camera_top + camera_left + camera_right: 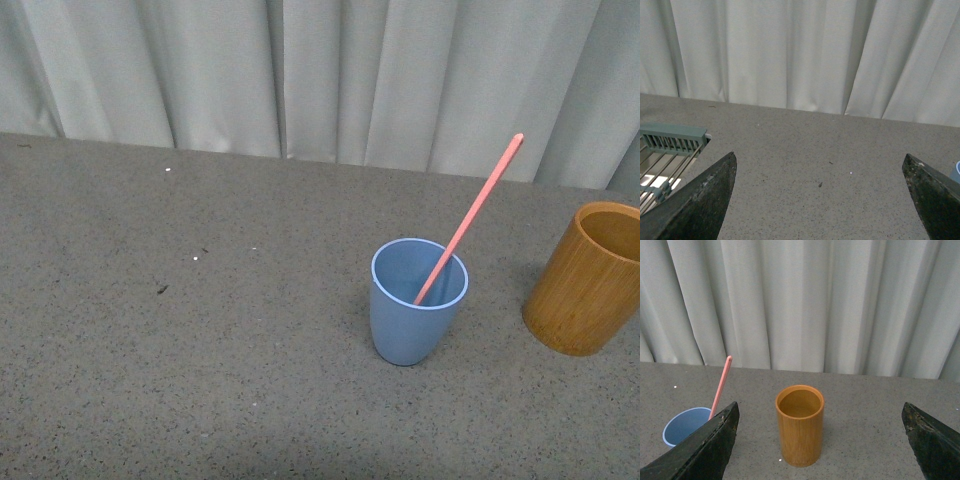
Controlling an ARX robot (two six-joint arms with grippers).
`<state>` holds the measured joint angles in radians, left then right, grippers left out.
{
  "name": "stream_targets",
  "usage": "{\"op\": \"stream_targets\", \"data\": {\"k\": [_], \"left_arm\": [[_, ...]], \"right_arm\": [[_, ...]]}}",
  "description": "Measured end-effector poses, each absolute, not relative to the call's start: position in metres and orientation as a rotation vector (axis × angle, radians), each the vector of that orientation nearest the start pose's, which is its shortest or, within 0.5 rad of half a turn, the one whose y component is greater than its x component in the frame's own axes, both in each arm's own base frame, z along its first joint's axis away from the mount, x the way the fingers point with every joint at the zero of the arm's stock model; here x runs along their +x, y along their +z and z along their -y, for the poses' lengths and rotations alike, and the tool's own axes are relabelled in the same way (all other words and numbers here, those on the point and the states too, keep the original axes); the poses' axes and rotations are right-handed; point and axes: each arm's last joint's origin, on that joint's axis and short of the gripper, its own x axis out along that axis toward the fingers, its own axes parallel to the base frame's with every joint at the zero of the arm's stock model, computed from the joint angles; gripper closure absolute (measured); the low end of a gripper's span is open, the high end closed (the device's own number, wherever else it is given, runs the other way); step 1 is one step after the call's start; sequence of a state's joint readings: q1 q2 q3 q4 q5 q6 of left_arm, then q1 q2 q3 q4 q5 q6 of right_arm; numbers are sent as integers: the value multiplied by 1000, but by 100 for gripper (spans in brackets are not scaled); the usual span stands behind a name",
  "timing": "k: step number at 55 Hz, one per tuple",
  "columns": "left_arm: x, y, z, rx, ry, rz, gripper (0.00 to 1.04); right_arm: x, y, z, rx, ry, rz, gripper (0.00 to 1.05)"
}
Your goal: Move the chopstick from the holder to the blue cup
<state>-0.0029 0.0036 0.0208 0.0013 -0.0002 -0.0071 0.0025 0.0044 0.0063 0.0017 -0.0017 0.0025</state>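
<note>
While neither arm enters the front view, each wrist view shows its own end effector: the left gripper [820, 200] has its two dark, wedge-shaped fingers [700, 205] spread wide, with nothing between them but bare speckled grey tabletop [805, 150]. It touches no object. A pale green slatted rack [670, 145] lies on the table near one of the left fingers. The right gripper [820, 440] is likewise fully spread and holds nothing; its dark fingers [705, 450] frame the squat brown-orange bamboo-look cylindrical holder [799, 425], which stands upright on the table ahead of the jaws, clear of both fingers. Both wrist cameras look level along the table toward the pleated white curtain [320, 70], indicating that both arms are held well above the table and roughly horizontal. The long, thin salmon-pink chopstick [468, 218] stands in the light blue matte plastic tumbler [415, 310], its lower end inside the cup and its upper part leaning over the rim, tilted toward the holder's side. The blue tumbler stands upright near the middle of the table, near the holder but separate from it. No stick shows above the holder's rim.
</note>
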Motion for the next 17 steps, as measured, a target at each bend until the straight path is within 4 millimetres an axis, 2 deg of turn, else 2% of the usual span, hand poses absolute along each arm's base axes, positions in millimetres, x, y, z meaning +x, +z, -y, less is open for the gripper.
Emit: {"op": "stream_targets", "data": {"k": [17], "left_arm": [[97, 170, 0, -7, -3, 18, 7]], "right_arm": [[98, 165, 0, 2, 4, 4, 9]]}}
